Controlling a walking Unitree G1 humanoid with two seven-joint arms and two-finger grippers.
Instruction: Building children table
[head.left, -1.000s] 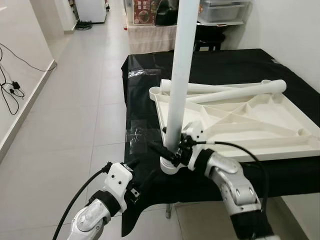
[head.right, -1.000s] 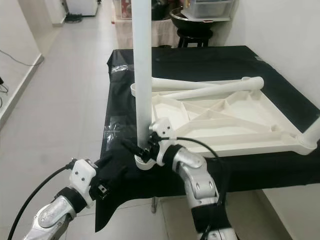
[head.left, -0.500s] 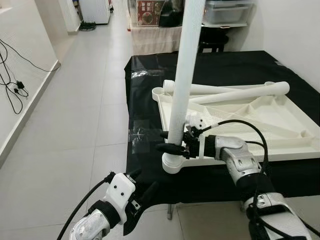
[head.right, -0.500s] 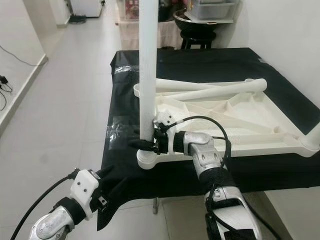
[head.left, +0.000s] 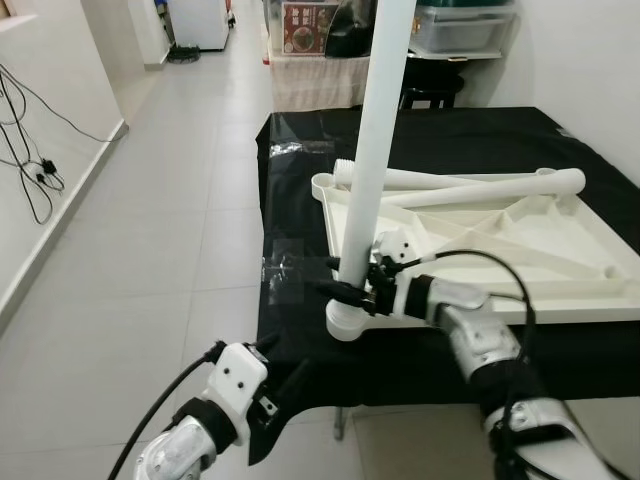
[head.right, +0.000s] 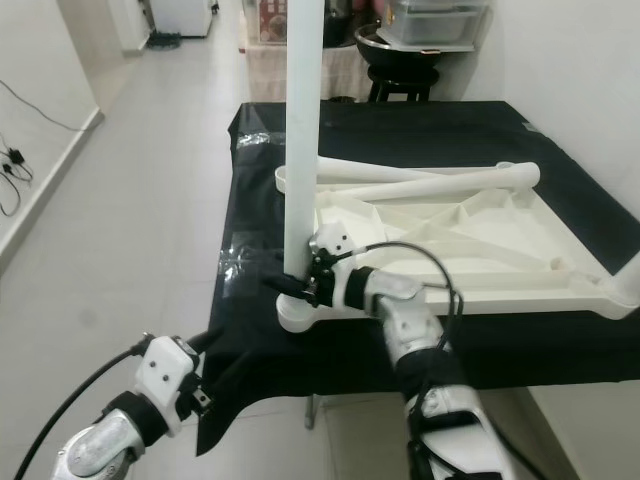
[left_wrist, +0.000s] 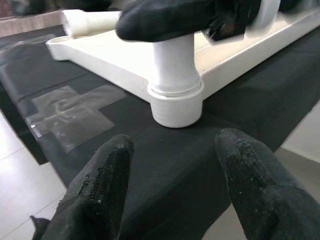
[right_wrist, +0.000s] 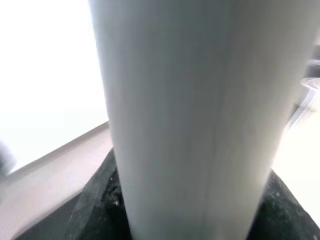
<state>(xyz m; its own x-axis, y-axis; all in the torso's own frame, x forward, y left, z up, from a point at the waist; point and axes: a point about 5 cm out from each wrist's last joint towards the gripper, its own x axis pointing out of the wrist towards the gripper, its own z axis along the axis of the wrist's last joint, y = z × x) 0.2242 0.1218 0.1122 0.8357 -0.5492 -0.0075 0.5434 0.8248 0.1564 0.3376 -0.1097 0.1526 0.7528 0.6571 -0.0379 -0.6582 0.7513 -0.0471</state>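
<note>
Our right gripper (head.left: 345, 290) is clamped around the upright white leg (head.left: 375, 150), low down near its base, one black finger (head.left: 338, 293) on each side of the tube. In the right wrist view the leg (right_wrist: 200, 110) sits squarely between the pads, so that's a firm hold. The leg stands pretty much vertical in the corner socket (head.left: 343, 320) of the upside-down white tabletop (head.left: 560, 250), at the corner nearest us, right at the edge of the black-covered table (head.left: 470, 135).

Our left gripper (head.left: 285, 375) hangs lower, off the near edge of the table and just below that corner, fingers spread apart with nothing between them. From the left wrist view we're looking between the two black fingers (left_wrist: 97, 195) straight at the socket (left_wrist: 176, 102), and it's not touching anything.

Going outward: two more white legs (head.left: 470, 185) lie loose across the far side of the tabletop, crossing over its ribs. There's a patch of clear tape (head.left: 283, 268) on the black cover just beside the tabletop. Grey tiled floor (head.left: 150, 220) runs off to the left, with some cables (head.left: 25, 150) against the wall.
</note>
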